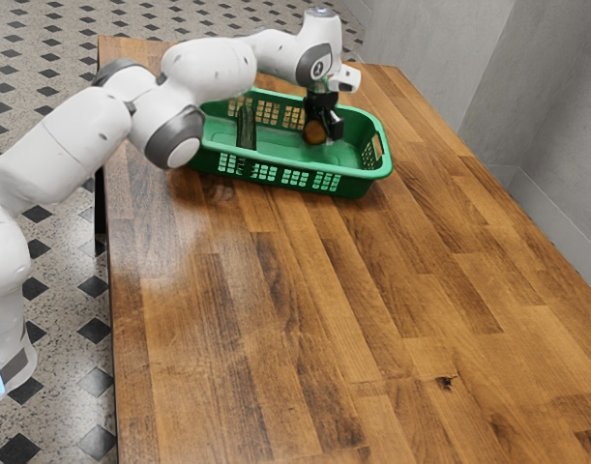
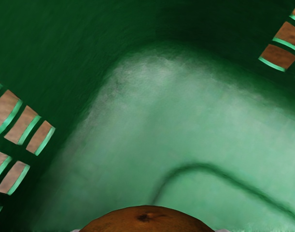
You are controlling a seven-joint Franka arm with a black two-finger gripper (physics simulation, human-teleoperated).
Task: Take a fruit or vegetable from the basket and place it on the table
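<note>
And here's the black two-finger gripper point(image 1: 324, 129), clamped on the round orange-brown fruit point(image 1: 315, 132), inside the green plastic basket point(image 1: 377, 176)! Danger: that curved skin could roll out of an off-centre grip, or a low sideways exit could snag the rim and drag the basket across the wooden counter point(image 1: 305, 319). Lettering? None I can read on fruit or basket.
</note>
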